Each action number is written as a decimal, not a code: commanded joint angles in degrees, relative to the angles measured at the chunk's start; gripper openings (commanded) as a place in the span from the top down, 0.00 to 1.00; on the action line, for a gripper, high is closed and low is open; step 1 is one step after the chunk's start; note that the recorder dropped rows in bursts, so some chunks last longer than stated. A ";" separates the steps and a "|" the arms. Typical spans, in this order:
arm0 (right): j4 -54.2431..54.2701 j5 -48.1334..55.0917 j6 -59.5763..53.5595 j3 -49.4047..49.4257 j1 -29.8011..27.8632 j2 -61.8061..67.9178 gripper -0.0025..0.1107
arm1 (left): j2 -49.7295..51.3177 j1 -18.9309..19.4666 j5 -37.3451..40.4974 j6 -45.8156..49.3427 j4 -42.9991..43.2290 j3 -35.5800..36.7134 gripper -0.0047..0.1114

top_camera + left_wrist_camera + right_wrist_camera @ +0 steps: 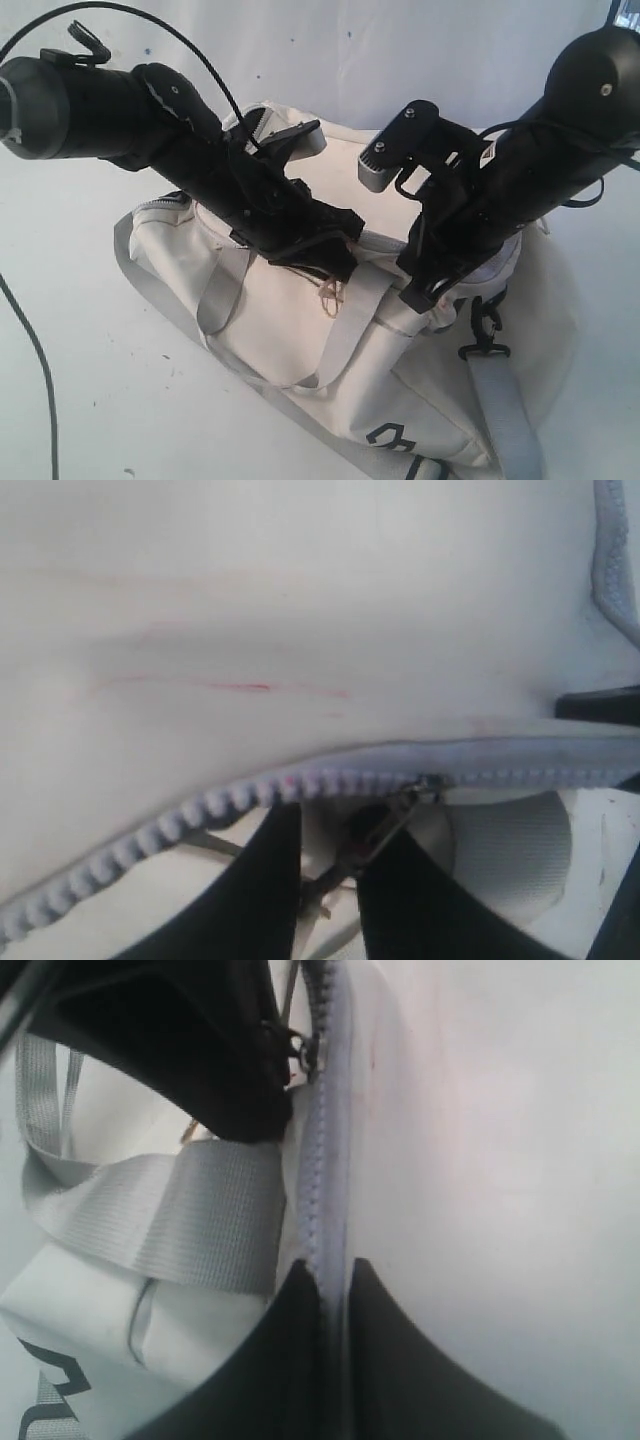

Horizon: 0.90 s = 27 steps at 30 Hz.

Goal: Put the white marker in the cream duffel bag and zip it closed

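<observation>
The right pincer (332, 1268) is pressed together on the zip (322, 1160) of the cream duffel bag (400, 370), I'd guess to keep the fabric taut. The left pincer (337, 825) stands a little spread, with the zip pull (365, 845) lying between its tips rather than clearly clamped. The white marker is nowhere to be seen, so it's presumably inside; the zip looks meshed between the two pincers but gapes beyond the slider, so the closing isn't finished.
</observation>
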 commanded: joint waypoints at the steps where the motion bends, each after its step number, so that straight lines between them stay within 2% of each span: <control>1: -0.55 0.30 0.18 0.04 -0.41 -0.54 0.98 | 0.07 0.37 -0.74 0.46 1.06 -0.22 0.80; 4: -0.55 0.30 0.18 0.04 -0.41 -0.54 0.98 | -0.03 0.37 0.23 0.46 2.82 -0.22 0.89; 5: -0.55 0.30 0.18 0.04 -0.41 -0.54 0.98 | -0.03 0.37 0.92 0.46 2.80 -0.22 0.96; 9: -0.55 0.30 0.18 0.04 -0.41 -0.54 0.98 | -0.13 0.37 3.91 0.46 3.60 -0.33 0.96; 13: -0.65 0.30 0.18 0.04 -0.41 -0.54 0.98 | -0.13 0.37 4.63 -3.03 9.11 -0.33 0.96; 19: -0.65 0.30 0.18 0.04 -0.41 -0.54 0.98 | -2.55 0.37 0.13 -5.14 11.66 -0.33 0.96; 23: -0.67 0.05 0.18 0.04 -0.41 -0.54 0.98 | -4.89 0.37 -2.73 -10.42 18.27 -0.33 0.96; 27: -0.67 -0.42 0.77 0.04 -0.41 -0.54 0.98 | -5.69 0.61 -2.00 -14.93 25.42 -0.33 0.96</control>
